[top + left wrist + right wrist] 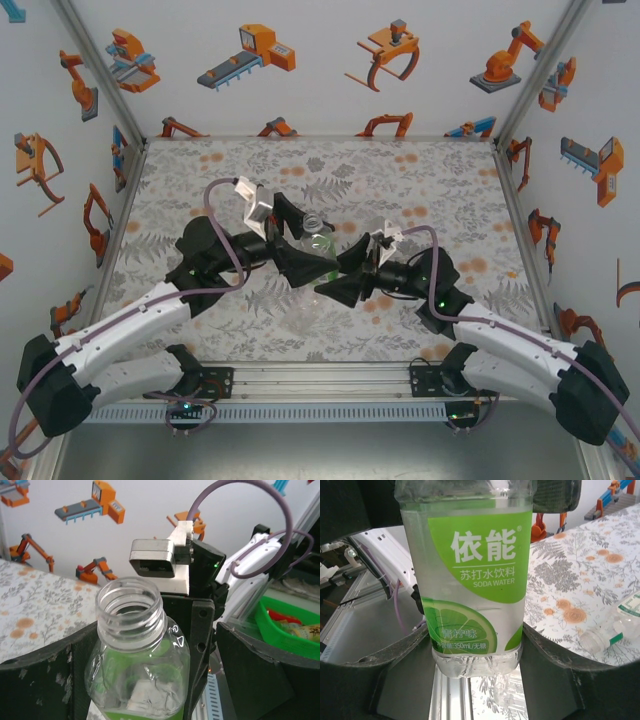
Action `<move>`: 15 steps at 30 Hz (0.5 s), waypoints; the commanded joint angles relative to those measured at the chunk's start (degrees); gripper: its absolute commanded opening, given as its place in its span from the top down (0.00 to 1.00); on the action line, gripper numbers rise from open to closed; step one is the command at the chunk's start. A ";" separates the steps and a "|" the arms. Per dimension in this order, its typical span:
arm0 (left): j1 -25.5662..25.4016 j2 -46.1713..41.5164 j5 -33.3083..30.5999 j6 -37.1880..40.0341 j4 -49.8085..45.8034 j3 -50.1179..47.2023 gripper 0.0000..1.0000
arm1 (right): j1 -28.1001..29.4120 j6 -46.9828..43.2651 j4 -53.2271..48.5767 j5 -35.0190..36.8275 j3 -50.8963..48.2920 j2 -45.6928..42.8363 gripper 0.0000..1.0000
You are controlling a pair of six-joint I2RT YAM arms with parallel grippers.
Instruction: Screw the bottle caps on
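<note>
The green-label bottle point(475, 555) hangs upright above the table point(580, 580), in the middle of the workspace where the two arms meet. The right gripper point(475, 630) has it low down: its two fingers press against both sides of the base, just under the label. The left gripper point(157, 630) sits around the shoulder and neck with its fingers spread wide; one finger is close to the plastic, and the other stands well off it. The threaded neck point(131, 605) is bare, with no cap on it. A second bottle point(615, 625) lies on its side on the table, well apart.

The step looks like a handover, with the right arm passing the bottle to the left. A grip so low leaves the neck free to sway, so the right fingers should squeeze firmly but not crush the thin wall. The left should close on the bottle without nudging the neck.
</note>
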 commanded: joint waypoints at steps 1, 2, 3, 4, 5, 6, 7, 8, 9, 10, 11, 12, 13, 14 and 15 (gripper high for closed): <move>-0.21 0.94 2.29 -3.83 8.16 -0.81 0.18 | 0.39 1.37 6.91 1.62 2.56 -1.64 0.63; -0.26 1.18 2.35 -4.00 8.16 -0.69 0.19 | 0.40 1.80 7.81 1.78 2.68 -1.57 0.63; -0.29 1.42 2.61 -4.04 8.15 -0.59 0.20 | 0.43 2.08 8.56 1.95 2.72 -1.55 0.64; -0.30 1.53 2.76 -4.06 8.16 -0.54 0.20 | 0.43 2.41 9.36 2.21 2.81 -1.49 0.64; -0.29 1.66 2.77 -4.10 8.23 -0.53 0.21 | 0.44 2.81 10.49 2.48 2.77 -1.39 0.64; -0.38 1.75 2.69 -4.21 8.46 -0.65 0.22 | 0.51 3.17 11.42 2.66 2.95 -1.30 0.64; -0.48 1.91 2.75 -4.30 8.81 -0.68 0.22 | 0.52 3.34 12.08 2.81 3.04 -1.14 0.64; -0.55 2.08 2.65 -4.46 9.22 -0.61 0.23 | 0.52 3.56 12.58 2.90 3.28 -1.02 0.65; -0.64 2.20 2.68 -4.56 9.40 -0.54 0.23 | 0.61 3.57 12.99 3.01 3.53 -0.92 0.65; -0.80 2.41 2.73 -4.56 9.54 -0.44 0.23 | 0.67 3.56 13.19 3.19 3.66 -0.72 0.65; -0.87 2.61 2.62 -4.56 9.57 -0.25 0.23 | 0.75 3.54 13.35 3.38 3.79 -0.63 0.65; -1.04 2.86 2.72 -4.57 9.70 -0.15 0.23 | 0.87 3.60 13.58 3.56 3.96 -0.43 0.65; -1.08 3.05 2.76 -4.66 9.89 0.00 0.23 | 0.87 3.58 13.78 3.65 4.04 -0.27 0.66; -1.16 3.28 2.75 -4.73 10.09 0.11 0.24 | 0.94 3.59 13.88 3.59 4.14 -0.02 0.66; -1.17 3.45 2.74 -4.79 10.20 0.26 0.24 | 0.94 3.63 13.92 3.48 4.25 0.15 0.67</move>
